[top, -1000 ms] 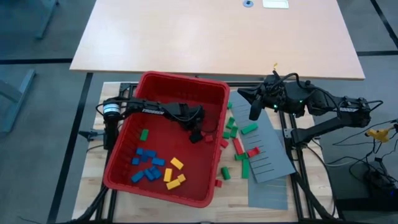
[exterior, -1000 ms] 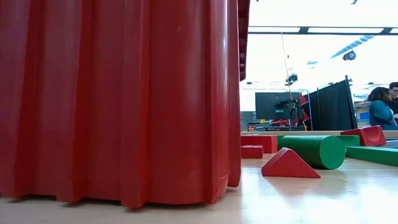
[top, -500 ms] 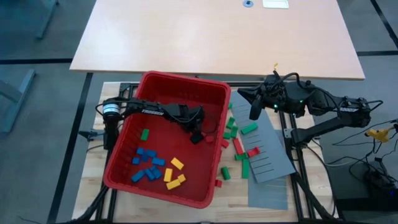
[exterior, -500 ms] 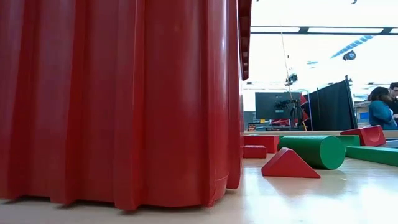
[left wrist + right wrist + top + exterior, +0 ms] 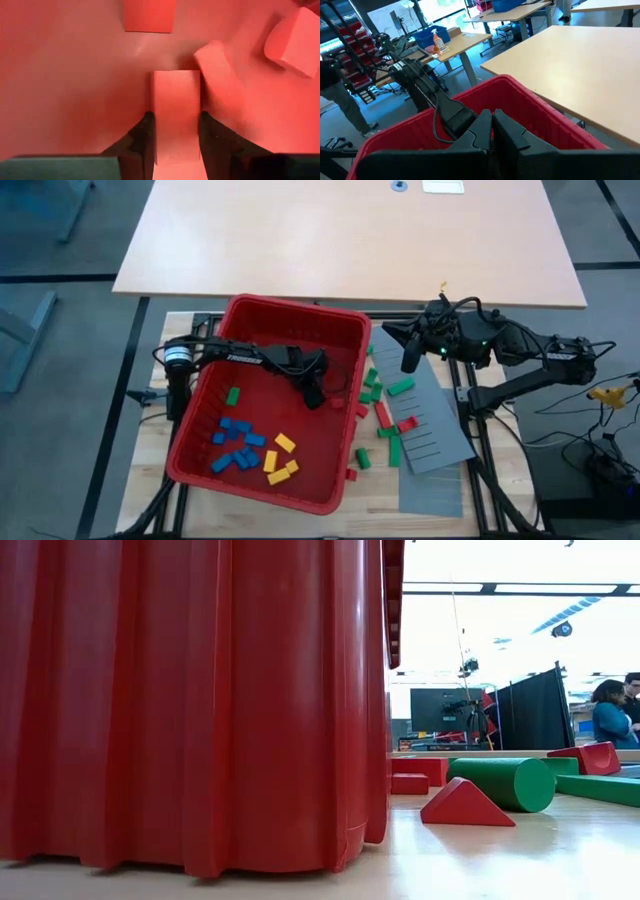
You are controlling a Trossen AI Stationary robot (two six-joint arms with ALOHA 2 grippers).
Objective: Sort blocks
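The counter carries the red bin, which fills most of the low view; its walls likely serve to keep sorted colours apart from the loose ones; grey panels lie to its right, with red and green blocks scattered on and beside them, probably the unsorted remainder; inside the bin, blue blocks and yellow blocks sit in near groups, one green block apart; the left end effector reaches low into the bin near its right wall, fingers clamped on either side of a red block, gripped across its narrow width; other red pieces lie close around; the right end effector waits above the bin's far corner, fingers together.
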